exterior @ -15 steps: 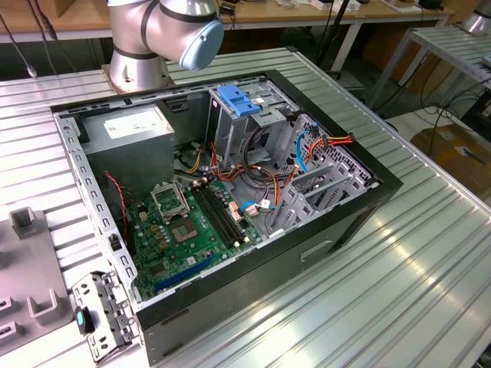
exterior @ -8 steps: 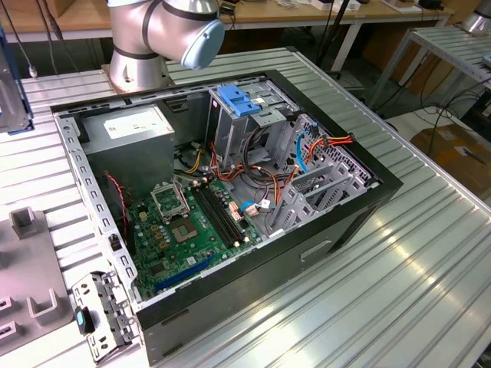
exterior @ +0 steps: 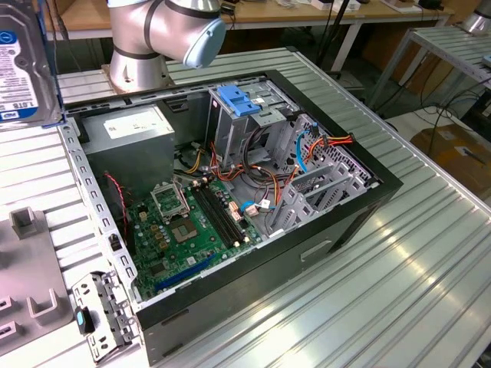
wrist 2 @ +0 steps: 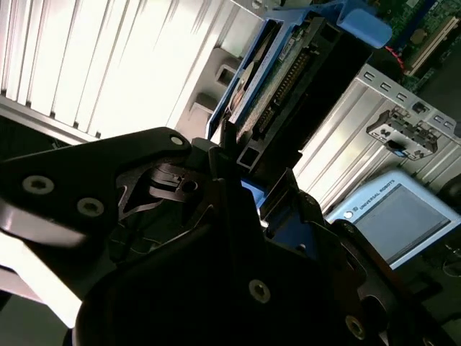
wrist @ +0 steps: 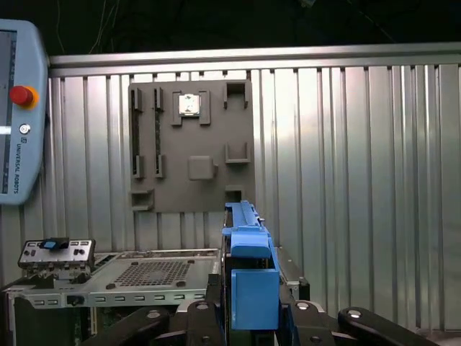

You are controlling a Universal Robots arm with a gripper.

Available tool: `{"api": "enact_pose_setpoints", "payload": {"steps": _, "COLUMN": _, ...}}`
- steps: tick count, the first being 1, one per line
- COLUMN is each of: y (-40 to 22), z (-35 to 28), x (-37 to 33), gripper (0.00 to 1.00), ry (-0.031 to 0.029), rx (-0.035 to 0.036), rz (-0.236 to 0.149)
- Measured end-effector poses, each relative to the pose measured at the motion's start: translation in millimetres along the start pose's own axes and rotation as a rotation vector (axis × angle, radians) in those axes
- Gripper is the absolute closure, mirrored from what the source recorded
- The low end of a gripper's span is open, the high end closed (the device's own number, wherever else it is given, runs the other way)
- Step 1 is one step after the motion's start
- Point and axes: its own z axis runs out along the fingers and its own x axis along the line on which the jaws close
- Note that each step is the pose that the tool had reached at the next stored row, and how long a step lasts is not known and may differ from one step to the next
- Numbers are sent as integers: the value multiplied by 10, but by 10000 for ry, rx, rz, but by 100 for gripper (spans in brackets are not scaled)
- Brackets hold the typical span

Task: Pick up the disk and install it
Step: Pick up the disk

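Clamping the disk [wrist 2: 288, 86], the gripper [wrist 2: 248, 184] holds it aloft.

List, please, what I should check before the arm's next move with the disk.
1. Grip on the disk: ok, the gripper is shut on its blue rail.
2. Disk above the case: not ok, it is off to the exterior view's left.
3. Drive cage bay free: cannot tell.
4. Cables clear of the cage: not ok, they lie beside it.
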Motion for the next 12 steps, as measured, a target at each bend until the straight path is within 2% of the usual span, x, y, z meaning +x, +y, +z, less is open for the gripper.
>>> {"api": "enact_pose_setpoints", "payload": {"steps": 11, "y": -451, "z": -3, "x": -16, "gripper": 63, "ry": 0, "rx": -6, "rz": 0}}
{"api": "enact_pose_setpoints", "payload": {"steps": 12, "y": -516, "z": -3, "x": -19, "gripper": 63, "ry": 0, "rx": -8, "rz": -1}}
